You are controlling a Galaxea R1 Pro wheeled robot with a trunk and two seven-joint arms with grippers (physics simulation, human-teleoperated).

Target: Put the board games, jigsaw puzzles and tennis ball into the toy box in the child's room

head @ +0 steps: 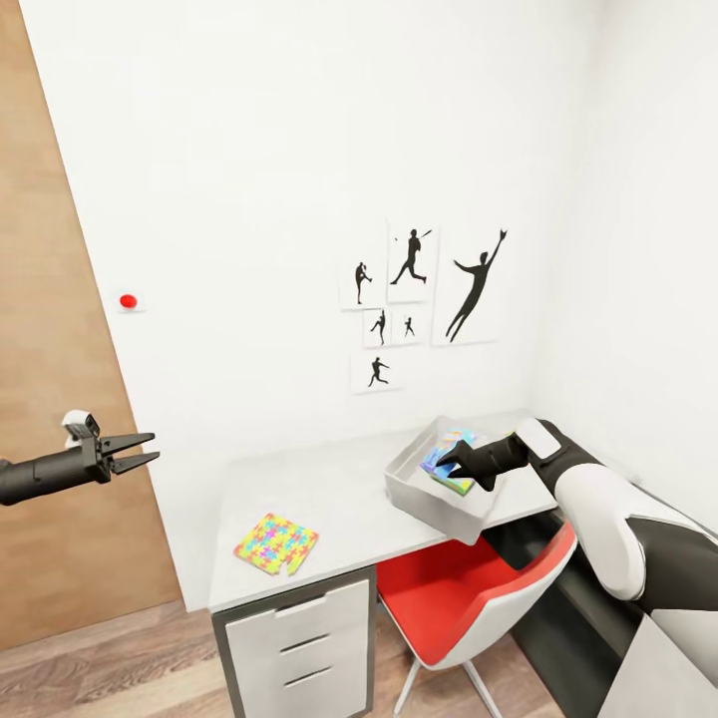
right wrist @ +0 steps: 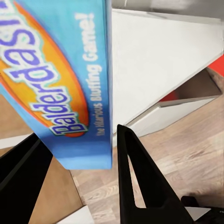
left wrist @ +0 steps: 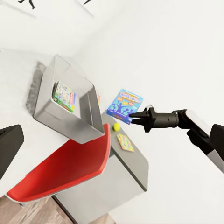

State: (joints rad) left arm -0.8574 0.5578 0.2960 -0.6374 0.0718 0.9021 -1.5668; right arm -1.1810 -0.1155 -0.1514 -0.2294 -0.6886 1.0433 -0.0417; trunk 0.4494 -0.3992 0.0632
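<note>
Gripping a light blue board game (right wrist: 60,79) between its dark fingers, the right gripper (left wrist: 135,115) holds the box by one edge in front of the grey toy box (head: 419,494). Another game box (left wrist: 64,96) leans inside that bin. Toy box sits at the near right edge of the table (head: 349,499). Tennis ball (left wrist: 116,126) lies on the lower wing beyond it. One jigsaw puzzle (head: 276,542) lies flat at the table's near left. Left gripper (head: 140,451), jaws parted and empty, hangs far left beside the brown door (head: 50,399).

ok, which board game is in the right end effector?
The light blue Balderdash box, pinched by the right end effector; the other game lies inside the grey bin.
</note>
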